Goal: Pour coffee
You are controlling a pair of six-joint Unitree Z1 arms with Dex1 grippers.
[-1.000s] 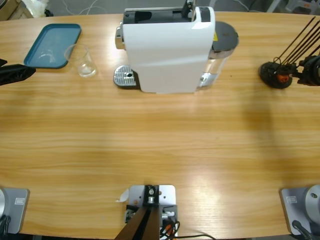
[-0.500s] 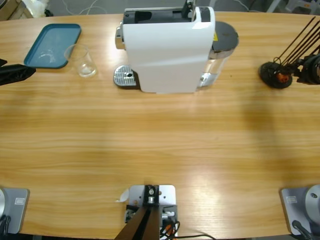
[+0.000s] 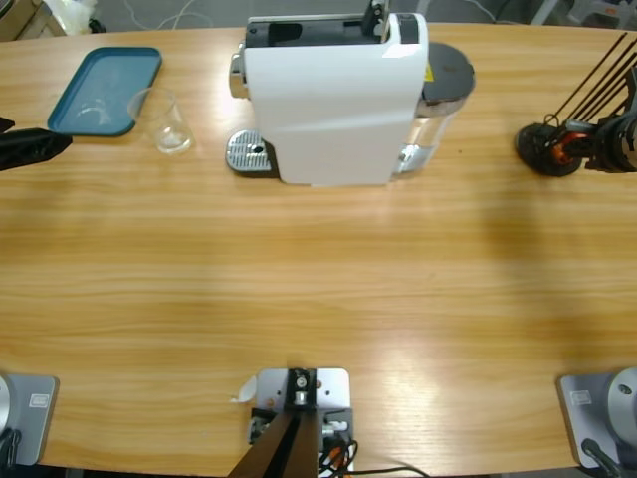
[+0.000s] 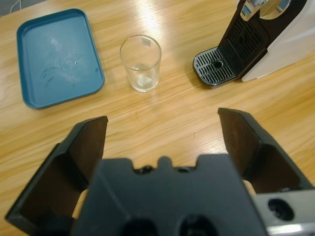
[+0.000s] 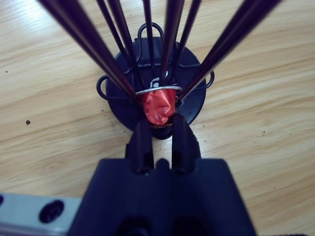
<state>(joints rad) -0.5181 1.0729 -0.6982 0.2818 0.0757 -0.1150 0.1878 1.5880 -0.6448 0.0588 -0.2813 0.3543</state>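
Clear glass tumbler (image 4: 141, 63) is seen ahead of the left gripper (image 4: 162, 135), jaws spread; right gripper (image 5: 161, 129) jaws are nearly pressed together at a red capsule (image 5: 158, 105).

Coffee machine (image 4: 266, 39) cut off by left wrist view's top and right edges. Glass tumbler (image 4: 141, 63) left of machine: contents too faint to tell. Right gripper (image 3: 607, 142) (far right of machine) cut by high view's edge.
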